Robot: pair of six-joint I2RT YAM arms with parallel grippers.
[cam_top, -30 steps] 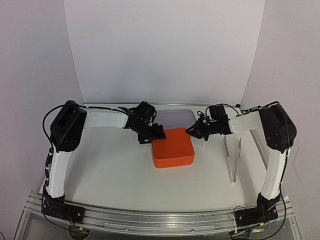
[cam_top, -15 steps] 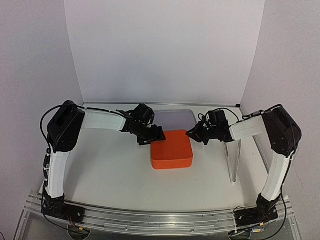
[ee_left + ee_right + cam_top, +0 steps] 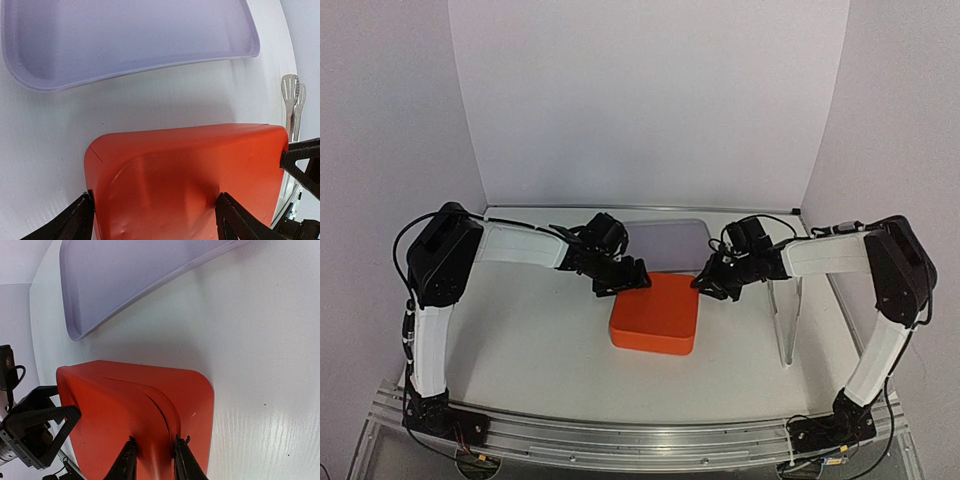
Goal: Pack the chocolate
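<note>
No chocolate shows in any view. A closed orange box (image 3: 653,315) lies on the white table, and both grippers are at its far corners. My left gripper (image 3: 620,277) stands wide open over the far-left corner (image 3: 190,180). One fingertip (image 3: 85,210) is beside the box's side wall and the other (image 3: 227,210) presses on its top. My right gripper (image 3: 710,283) is at the far-right corner, its fingers (image 3: 129,460) only a little apart. Their tips rest on the top of the box (image 3: 115,405), beside a curved seam.
A pale lilac tray (image 3: 665,235) lies just behind the box, also seen in the left wrist view as the tray (image 3: 150,67) and in the right wrist view as the tray (image 3: 85,325). Metal tongs (image 3: 786,320) lie to the right of the box.
The orange box has slid toward the near edge and turned slightly. Both grippers moved with it. The right fingers have parted a little.
</note>
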